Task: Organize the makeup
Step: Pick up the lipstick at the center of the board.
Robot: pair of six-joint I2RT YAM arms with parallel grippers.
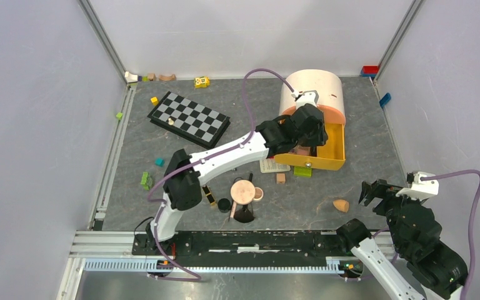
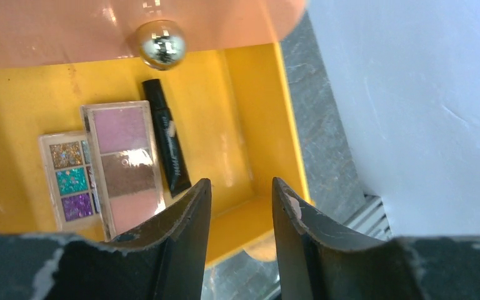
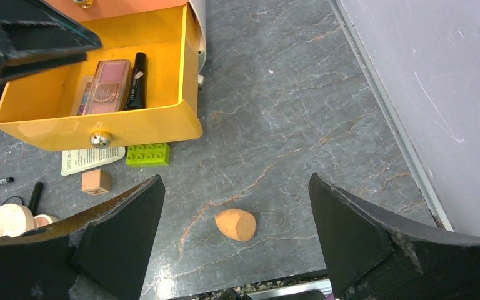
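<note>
My left gripper hangs open over the pulled-out yellow drawer, nothing between its fingers. Inside lie a pink palette, a multicolour glitter palette and a black tube. In the top view that gripper covers the drawer of the round peach organizer. My right gripper stands wide open above the orange teardrop sponge, which lies on the table, untouched. A round peach compact, a black-gold tube and small dark items lie near the left arm's base.
A green brick, a wooden block and a printed card lie just in front of the drawer. A chessboard sits at the back left, with small blocks scattered around. Walls close in both sides.
</note>
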